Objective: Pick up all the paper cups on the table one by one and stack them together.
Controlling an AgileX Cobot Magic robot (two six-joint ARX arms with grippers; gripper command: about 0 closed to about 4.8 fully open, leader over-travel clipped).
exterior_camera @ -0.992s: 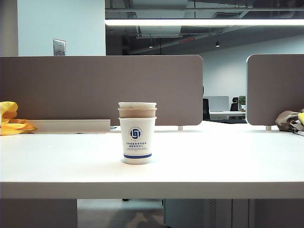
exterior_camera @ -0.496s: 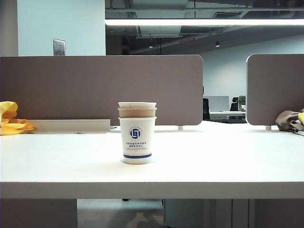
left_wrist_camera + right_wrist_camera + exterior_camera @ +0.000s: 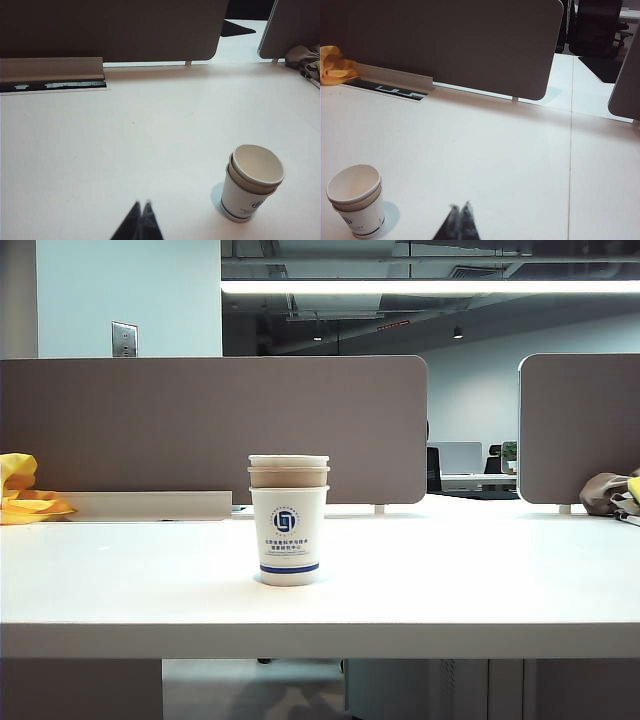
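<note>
The paper cups stand nested in one upright stack on the white table, near its middle. The outer cup is white with a blue logo and band, a brown rim shows above it, and a white rim tops the stack. The same stack shows in the left wrist view, and again as the stack in the right wrist view. My left gripper is shut and empty, hovering over bare table to one side of the stack. My right gripper is shut and empty too, on the stack's other side. Neither arm shows in the exterior view.
Grey partition panels run along the back of the table, with a gap between them. A yellow cloth lies at the far left, and a bundle of brown fabric at the far right. A cable tray sits under the left panel.
</note>
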